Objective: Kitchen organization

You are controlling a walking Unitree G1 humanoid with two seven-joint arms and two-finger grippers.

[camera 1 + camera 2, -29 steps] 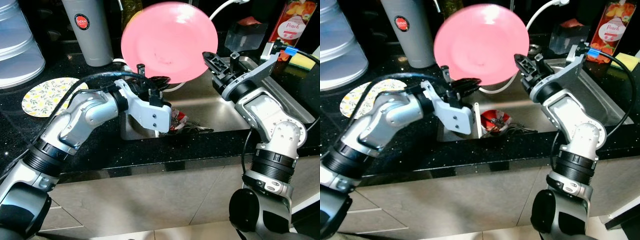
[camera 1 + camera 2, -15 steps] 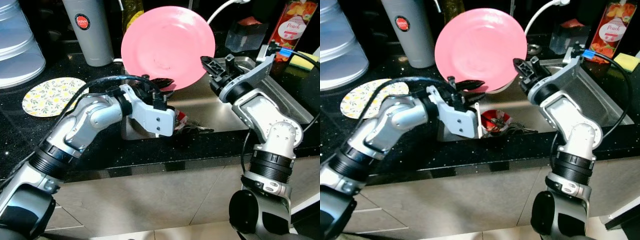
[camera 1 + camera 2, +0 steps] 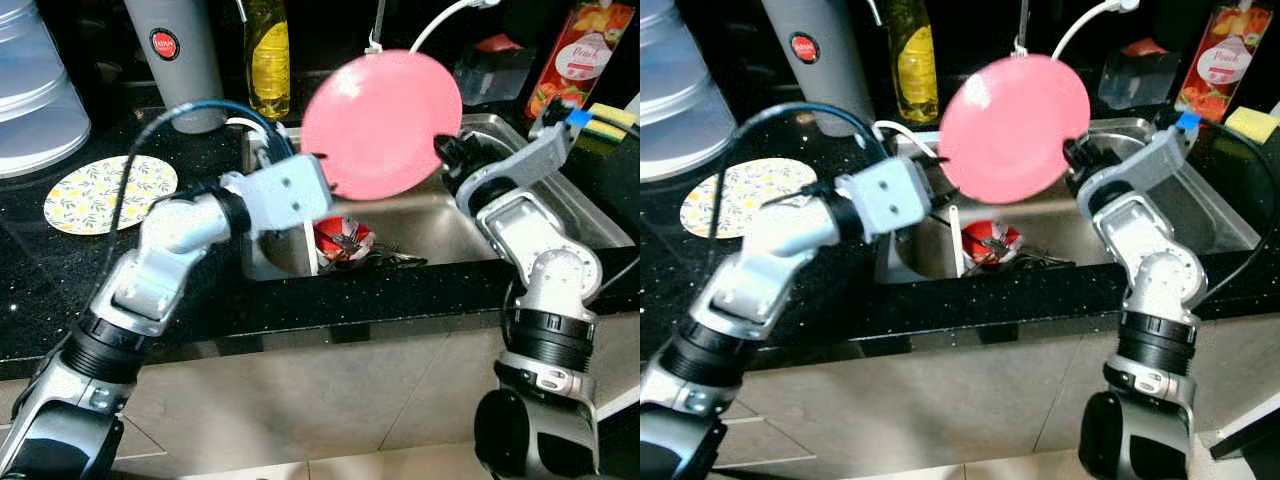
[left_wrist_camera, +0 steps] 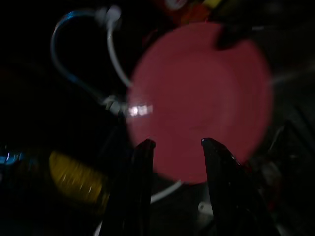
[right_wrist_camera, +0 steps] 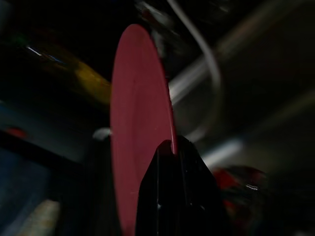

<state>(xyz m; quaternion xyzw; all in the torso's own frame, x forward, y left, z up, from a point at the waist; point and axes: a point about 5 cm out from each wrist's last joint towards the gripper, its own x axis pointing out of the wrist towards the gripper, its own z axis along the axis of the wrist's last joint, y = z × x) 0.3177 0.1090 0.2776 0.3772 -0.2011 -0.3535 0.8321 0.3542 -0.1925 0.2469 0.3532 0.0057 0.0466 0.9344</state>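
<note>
Standing on edge above the sink (image 3: 420,215), the pink plate (image 3: 380,125) is pinched at its right rim by the right pincer (image 3: 447,160), while the left pincer (image 4: 172,147), fingers apart, waits just beside its face.

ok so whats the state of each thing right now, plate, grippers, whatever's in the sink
pink plate: on edge above the sink, pinched at its rim
right gripper: shut on the plate
left gripper: open, apart from the plate
sink: holds a red bowl with utensils
yellow bottle: upright, capped
</note>
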